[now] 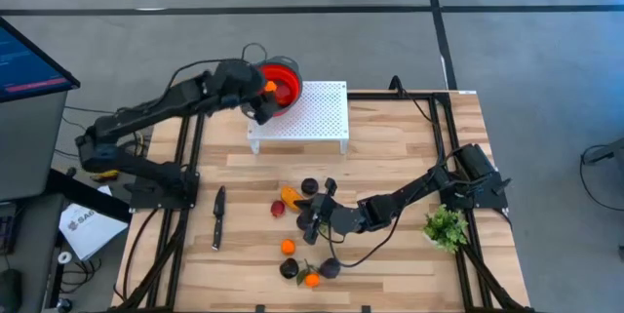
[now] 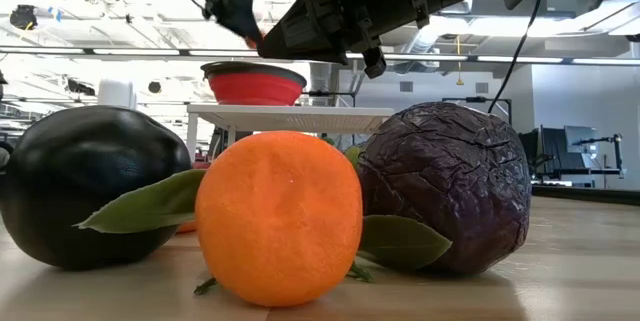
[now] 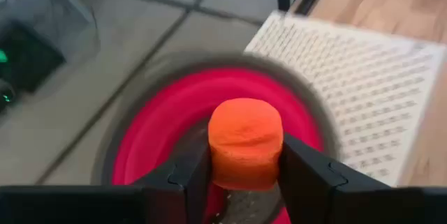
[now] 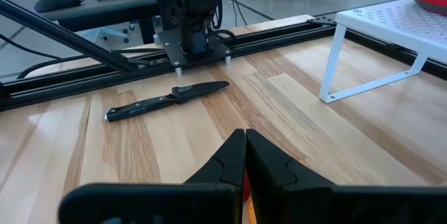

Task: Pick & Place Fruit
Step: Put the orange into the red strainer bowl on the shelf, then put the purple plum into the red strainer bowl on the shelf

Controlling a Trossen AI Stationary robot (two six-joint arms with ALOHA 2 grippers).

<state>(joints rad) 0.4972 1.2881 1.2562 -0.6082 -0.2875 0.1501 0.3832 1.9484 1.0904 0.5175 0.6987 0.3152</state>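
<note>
Pale wooden counter (image 1: 390, 157): left gripper (image 3: 246, 175) fingers pinching small orange ball (image 3: 246, 144) above red round bowl (image 3: 157, 137) on white perforated stand (image 1: 317, 108). Right gripper (image 4: 244, 155) fingers pressed together, held above remaining fruit. Risk: off-centre release bounces ball off rim.

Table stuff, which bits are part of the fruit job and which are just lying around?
Job:
- loose fruit on the table
- orange fruit in left hand
- red bowl under it
- right hand over the fruit

Lying about:
- knife
- green sprig
- white rack
</note>
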